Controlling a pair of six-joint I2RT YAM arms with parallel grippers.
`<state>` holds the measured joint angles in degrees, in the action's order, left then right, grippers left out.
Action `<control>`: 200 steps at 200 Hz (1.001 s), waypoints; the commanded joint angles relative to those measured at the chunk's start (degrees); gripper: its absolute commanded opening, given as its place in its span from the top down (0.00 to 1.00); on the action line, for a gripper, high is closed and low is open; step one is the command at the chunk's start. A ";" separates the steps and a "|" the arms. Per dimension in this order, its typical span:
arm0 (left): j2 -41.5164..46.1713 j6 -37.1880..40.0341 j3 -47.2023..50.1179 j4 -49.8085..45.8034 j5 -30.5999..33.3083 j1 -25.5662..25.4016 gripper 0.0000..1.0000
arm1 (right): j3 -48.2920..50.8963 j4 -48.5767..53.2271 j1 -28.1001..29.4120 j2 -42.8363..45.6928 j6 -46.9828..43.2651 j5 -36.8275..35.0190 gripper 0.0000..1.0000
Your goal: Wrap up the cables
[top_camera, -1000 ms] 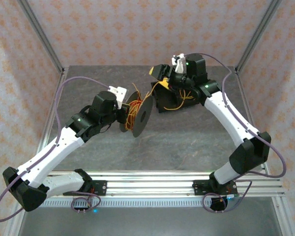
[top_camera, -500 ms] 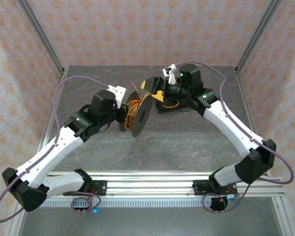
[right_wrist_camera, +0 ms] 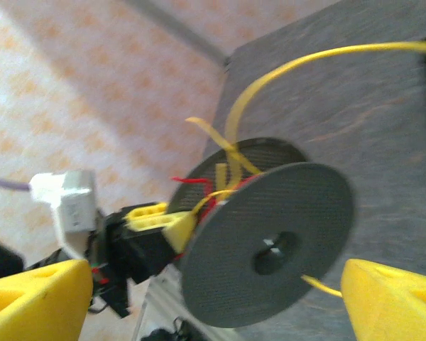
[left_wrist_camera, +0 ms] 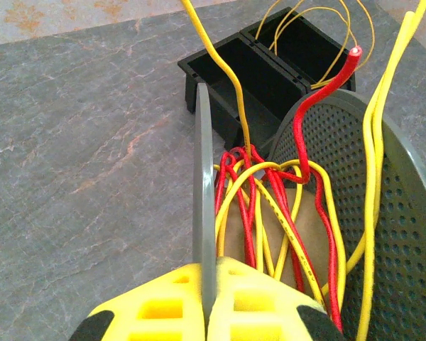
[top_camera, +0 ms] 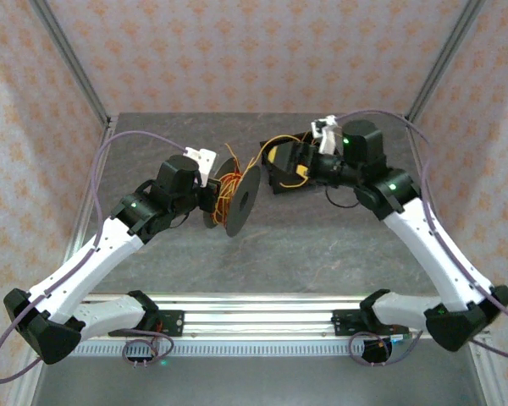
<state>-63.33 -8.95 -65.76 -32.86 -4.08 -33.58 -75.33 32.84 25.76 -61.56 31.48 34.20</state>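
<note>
Left gripper: yellow fingers pressed together on the thin near flange of the grey spool, edge of the disc clamped between the pads. Spool is held up off the grey table, axis roughly level, at mid-table in the top view.

Cables: red/orange and yellow strands looped loosely around the spool hub, between the two flanges, just ahead of the left fingertips and beside the pinched flange. Wraps are untidy and cross over each other. One red end sticks up free above the hub, clear of both grippers. A yellow strand runs up and away from the hub toward the black box, an open two-compartment box on the table beyond the spool; more thin yellow loops sit in and over its far compartment.

Right gripper: fingers spread wide, nothing pinched. In its wrist view the spool's outer perforated flange sits between and beyond the two yellow fingertips, not touching them. A yellow cable arcs from behind the flange across the upper frame, well above the open fingers; a short yellow length shows below the flange near the right-hand fingertip, contact cannot be told. In the top view the right gripper hovers over the black box, apart from the spool.
</note>
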 commanded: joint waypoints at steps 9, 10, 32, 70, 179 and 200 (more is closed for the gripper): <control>1.41 -1.04 -3.50 4.73 1.39 0.84 1.00 | 4.75 5.06 -2.48 4.73 3.00 -5.86 0.16; 1.39 -1.05 -3.55 4.74 1.46 0.91 1.00 | 4.88 5.05 -2.52 4.76 3.16 -5.70 0.16; 1.06 -1.57 -3.53 5.19 2.05 0.96 1.00 | 8.76 1.90 -2.43 4.80 6.97 -1.39 0.20; 0.93 -2.20 -2.92 6.24 2.27 1.09 1.00 | 16.31 -8.29 -1.28 3.45 20.64 -2.96 0.24; 1.28 -2.55 -1.99 6.49 1.43 1.39 1.00 | 17.94 -21.45 1.53 -2.45 36.20 -9.29 0.42; 1.37 -2.69 -1.81 6.53 1.39 1.33 1.00 | 17.85 -22.23 2.43 -3.85 36.91 -9.09 0.49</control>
<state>-63.35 -10.44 -65.76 -32.77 -3.42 -32.84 -57.32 14.17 27.11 -64.07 65.82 25.89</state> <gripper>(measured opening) 0.051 0.537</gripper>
